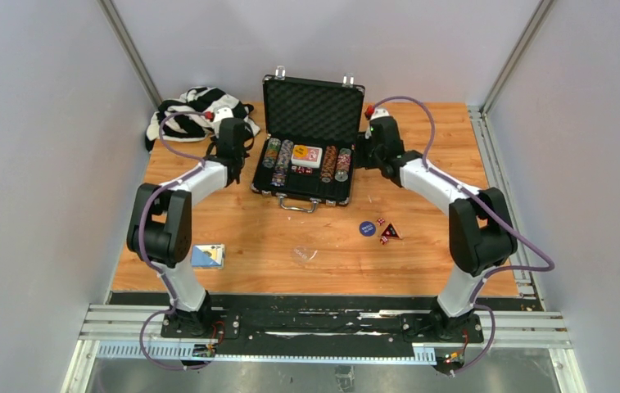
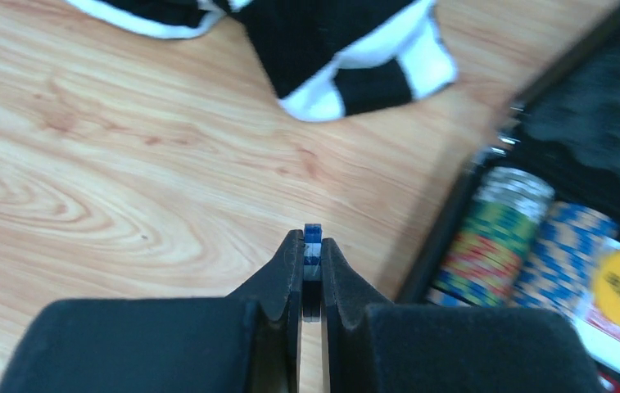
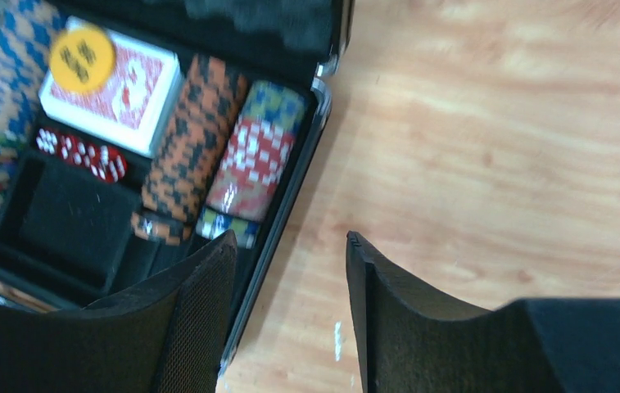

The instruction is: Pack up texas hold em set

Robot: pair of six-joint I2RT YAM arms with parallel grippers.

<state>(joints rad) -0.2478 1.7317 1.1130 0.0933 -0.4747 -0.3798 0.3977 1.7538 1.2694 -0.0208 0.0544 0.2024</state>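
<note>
The left pincer (image 2: 312, 244) is shut tight on one blue and white chip (image 2: 313, 232). It holds the chip by its two flat sides, with the edge sticking up. The chip looks small, light, hard and smooth, so I think it could slip or roll if the squeeze goes soft.

The right pincer (image 3: 290, 246) is half open with nothing in it, over the right rim of the case (image 1: 313, 105). The case stands open at the far middle of the table (image 1: 429, 147). With rows of chips (image 3: 196, 147) inside, it is likely heavy. The lid looks stiff, so pushing its top edge should fold it down.

A blue button (image 1: 367, 228), small red bits (image 1: 386, 232) and a blue pack (image 1: 208, 256) lie loose on the near side.

The table is smooth wood. Grey walls (image 1: 36, 123) stand on three sides. A striped cloth (image 1: 192, 110) lies far left.
</note>
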